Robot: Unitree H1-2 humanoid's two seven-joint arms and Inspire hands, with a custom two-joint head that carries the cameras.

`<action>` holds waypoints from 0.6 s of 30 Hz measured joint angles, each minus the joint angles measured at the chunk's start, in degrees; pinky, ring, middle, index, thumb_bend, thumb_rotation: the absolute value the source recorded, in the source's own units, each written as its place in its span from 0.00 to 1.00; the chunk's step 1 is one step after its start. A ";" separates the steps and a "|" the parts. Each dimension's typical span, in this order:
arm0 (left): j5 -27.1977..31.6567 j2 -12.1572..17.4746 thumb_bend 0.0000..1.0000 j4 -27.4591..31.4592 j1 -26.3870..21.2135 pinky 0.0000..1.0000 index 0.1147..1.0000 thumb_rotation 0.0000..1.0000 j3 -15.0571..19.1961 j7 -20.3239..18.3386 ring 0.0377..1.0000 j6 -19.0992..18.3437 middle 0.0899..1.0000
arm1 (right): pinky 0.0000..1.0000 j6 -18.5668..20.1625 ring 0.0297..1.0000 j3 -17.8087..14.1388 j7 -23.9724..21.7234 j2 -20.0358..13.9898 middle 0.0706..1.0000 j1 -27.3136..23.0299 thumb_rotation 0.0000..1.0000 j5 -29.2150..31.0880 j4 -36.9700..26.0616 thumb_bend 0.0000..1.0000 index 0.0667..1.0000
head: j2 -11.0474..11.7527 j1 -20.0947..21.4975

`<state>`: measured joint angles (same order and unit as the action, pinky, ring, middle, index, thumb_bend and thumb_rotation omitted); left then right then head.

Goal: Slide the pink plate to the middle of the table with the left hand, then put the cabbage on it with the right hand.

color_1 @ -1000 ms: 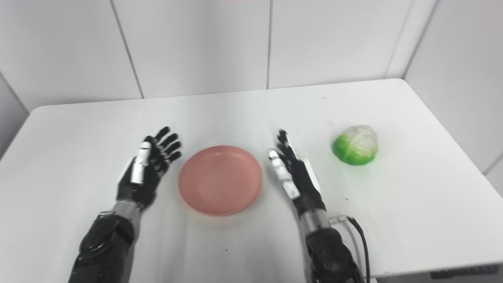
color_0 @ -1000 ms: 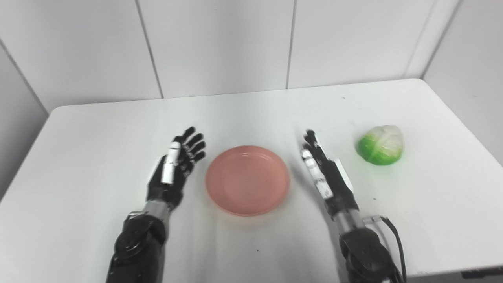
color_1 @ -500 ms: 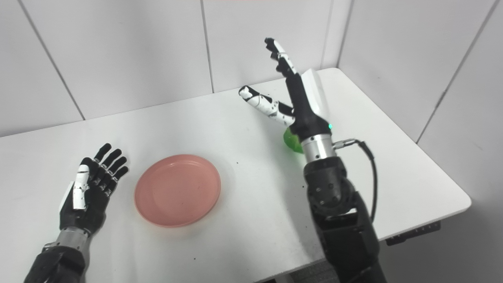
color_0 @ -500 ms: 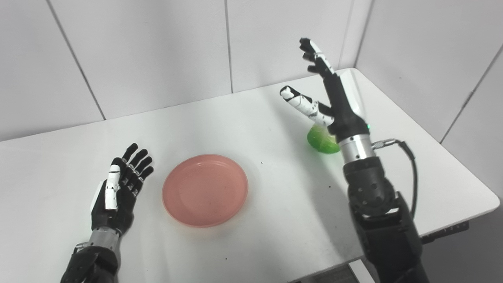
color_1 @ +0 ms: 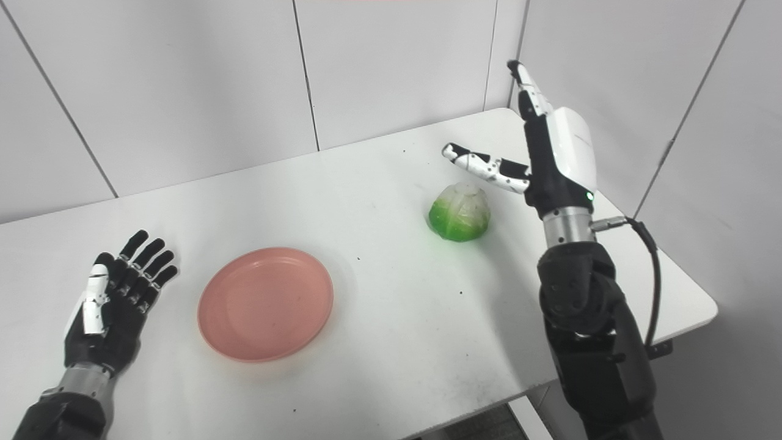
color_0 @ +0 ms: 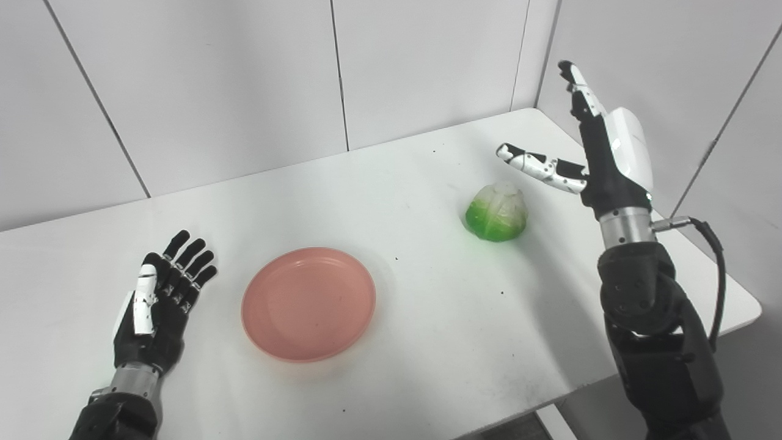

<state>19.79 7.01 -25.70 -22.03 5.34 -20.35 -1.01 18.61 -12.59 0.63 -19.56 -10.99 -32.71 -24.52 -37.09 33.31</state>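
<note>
The pink plate (color_0: 308, 302) lies empty on the white table (color_0: 427, 318), left of its middle. The green and white cabbage (color_0: 496, 212) sits on the table to the plate's right, toward the back right corner. My left hand (color_0: 160, 302) rests open, palm up, on the table a little left of the plate and does not touch it. My right hand (color_0: 595, 153) is raised above the table, to the right of the cabbage, open with fingers pointing up and thumb stretched out over the cabbage. It holds nothing.
White wall panels (color_0: 244, 79) close the table at the back and the right. The table's right edge and front right corner (color_0: 748, 311) lie close to my right arm. A black cable (color_0: 715, 269) hangs from the right wrist.
The camera has turned to the right. My right hand rose from the table beside the plate, then moved right, clear of the cabbage. The left hand moved a little left; the plate and cabbage stay in place.
</note>
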 measured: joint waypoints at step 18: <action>1.12 0.76 0.45 -0.60 -0.28 0.89 0.87 1.00 0.53 -1.03 0.88 -0.22 0.88 | 0.78 6.17 0.91 5.66 -5.15 -0.98 0.99 0.60 0.55 -0.26 8.55 1.00 1.00 | -1.58 0.35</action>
<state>20.91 7.78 -26.29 -22.31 5.87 -21.38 -1.22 24.78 -6.93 -4.52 -20.53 -10.39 -32.97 -15.98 -38.67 33.66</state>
